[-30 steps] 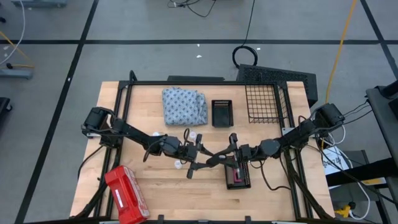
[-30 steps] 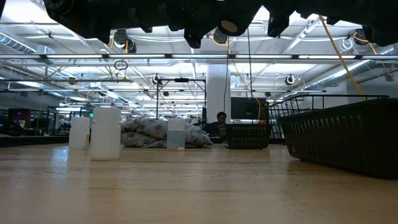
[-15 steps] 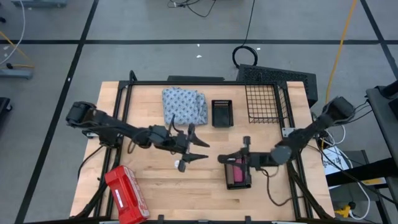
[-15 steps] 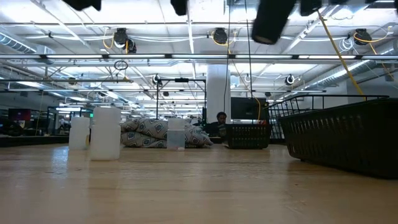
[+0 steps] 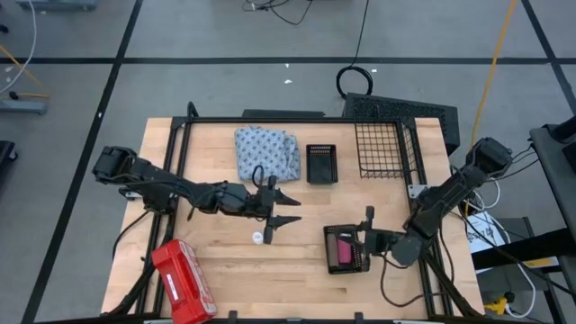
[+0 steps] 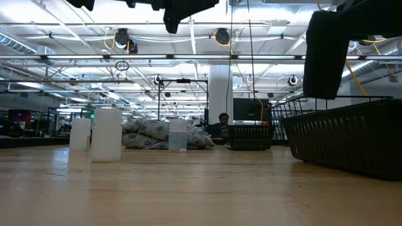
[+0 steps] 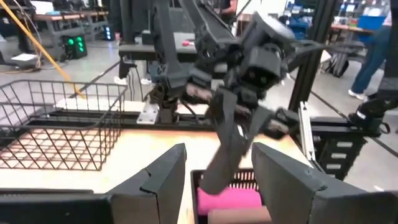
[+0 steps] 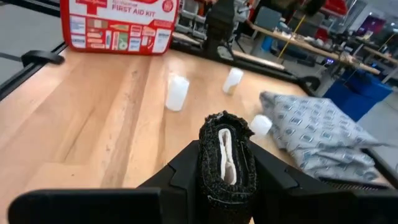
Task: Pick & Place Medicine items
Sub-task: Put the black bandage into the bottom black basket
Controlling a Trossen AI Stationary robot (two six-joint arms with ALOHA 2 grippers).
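Black tube (image 8: pixel 227 158) is clamped between the right gripper (image 5: pixel 367 238) fingers (image 8: pixel 186 169), a pale strip showing down its face. It hangs just above the far-right edge of the black tray (image 5: pixel 329 256), not resting in it. Pink tube (image 5: pixel 341 251) lies inside the black tray; a brown end shows just beside it in the left wrist view, too little visible to say more.

White bottles: three stand upright on the wood in the right wrist view (image 8: pixel 177 92), (image 8: pixel 233 79), (image 8: pixel 260 124), all well to the left of the black tray. In the high view only one bottle shows clearly, left of the tray and apart from it; the left arm covers the rest.

Left gripper (image 5: pixel 284 208) hovers left of and beyond the black tray, fingers (image 7: pixel 163 180) spread apart and nothing between them, pointed toward the tray.

Patterned cloth (image 5: pixel 267 151) is bunched up, far-left of the black tray; the third bottle stands just beside its edge. Small black basket (image 5: pixel 321 164) is straight beyond the tray and the wire basket (image 5: pixel 387 148) is beyond it to the right. Red first aid case (image 5: pixel 183 281) lies tilted, well left of the tray at the near table edge. A person (image 6: pixel 223 119) shows in the room behind.
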